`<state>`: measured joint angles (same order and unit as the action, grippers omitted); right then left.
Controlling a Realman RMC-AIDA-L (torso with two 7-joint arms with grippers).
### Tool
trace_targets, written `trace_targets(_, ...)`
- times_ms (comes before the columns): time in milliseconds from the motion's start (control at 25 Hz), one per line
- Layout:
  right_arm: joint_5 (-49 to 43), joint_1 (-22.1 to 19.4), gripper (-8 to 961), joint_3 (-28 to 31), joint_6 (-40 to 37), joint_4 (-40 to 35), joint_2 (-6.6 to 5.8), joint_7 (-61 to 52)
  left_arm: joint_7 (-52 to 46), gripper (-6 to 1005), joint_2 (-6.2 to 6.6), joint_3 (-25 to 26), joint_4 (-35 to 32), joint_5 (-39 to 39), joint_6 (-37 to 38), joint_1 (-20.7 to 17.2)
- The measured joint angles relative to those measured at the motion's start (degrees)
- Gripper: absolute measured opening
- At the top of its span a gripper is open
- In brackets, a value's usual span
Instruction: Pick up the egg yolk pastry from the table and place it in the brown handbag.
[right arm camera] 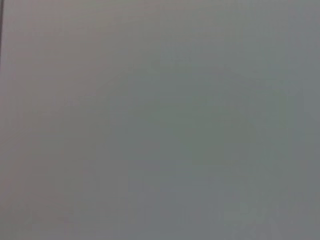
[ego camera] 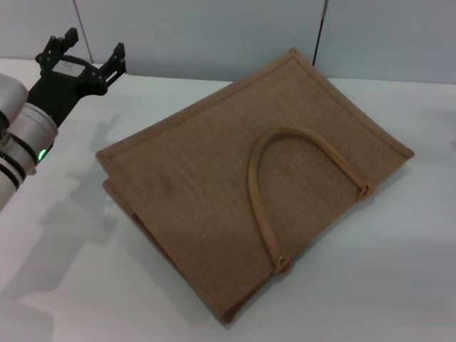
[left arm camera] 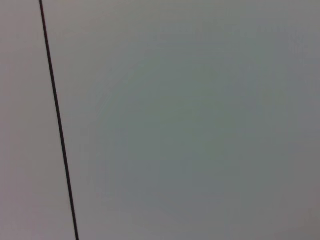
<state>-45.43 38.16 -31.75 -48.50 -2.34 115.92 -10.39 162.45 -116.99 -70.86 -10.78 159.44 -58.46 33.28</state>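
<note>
The brown handbag (ego camera: 235,171) lies flat on the white table (ego camera: 85,271) in the head view, with one tan loop handle (ego camera: 299,142) on top. My left gripper (ego camera: 89,51) is raised at the far left, above the table's back edge, left of the bag, with its black fingers apart and nothing between them. The egg yolk pastry is out of view in every frame. My right gripper is out of view. Both wrist views show only a plain grey wall.
A grey wall (ego camera: 214,35) runs behind the table, with a thin dark seam (left arm camera: 57,120) in the left wrist view. The bag's opening faces the front right, near the bag corner (ego camera: 107,182).
</note>
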Motion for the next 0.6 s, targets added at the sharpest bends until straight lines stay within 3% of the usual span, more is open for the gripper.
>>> trace_targets(600, 0.2, 1.1, 863, 0.0, 2.9, -0.4, -0.05, 0.3, 0.2, 877, 0.23, 0.0, 1.8, 2.5, 1.4, 0.6)
